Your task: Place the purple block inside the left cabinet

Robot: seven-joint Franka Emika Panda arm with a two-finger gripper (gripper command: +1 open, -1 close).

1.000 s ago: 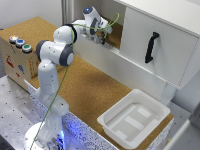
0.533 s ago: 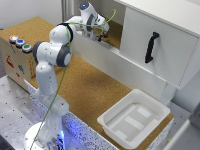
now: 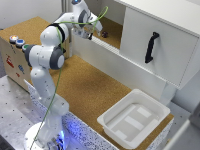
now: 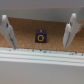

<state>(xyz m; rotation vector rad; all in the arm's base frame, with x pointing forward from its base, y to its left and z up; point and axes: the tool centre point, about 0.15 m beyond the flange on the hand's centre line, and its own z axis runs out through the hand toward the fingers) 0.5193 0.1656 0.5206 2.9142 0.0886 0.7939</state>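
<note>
The purple block (image 3: pixel 104 34) lies on the cork-brown floor of the left cabinet (image 3: pixel 116 29), close to its front edge. In the wrist view the block (image 4: pixel 40 36) sits alone on the cork floor (image 4: pixel 52 27), beyond a white ledge. My gripper (image 3: pixel 91 31) is open and empty, just outside the cabinet opening on the exterior view's left of the block. In the wrist view the gripper (image 4: pixel 39 46) has its two fingers (image 4: pixel 7 31) spread wide, with the block seen between them but apart from both.
A white door with a black handle (image 3: pixel 151 47) closes the section to the exterior view's right. A shallow white tray (image 3: pixel 135 117) stands on the cork table (image 3: pixel 90 85). A wooden box with coloured buttons (image 3: pixel 15 42) is at the exterior view's left.
My gripper has drawn back from the cabinet opening toward the exterior view's left. The block stays on the cabinet floor.
</note>
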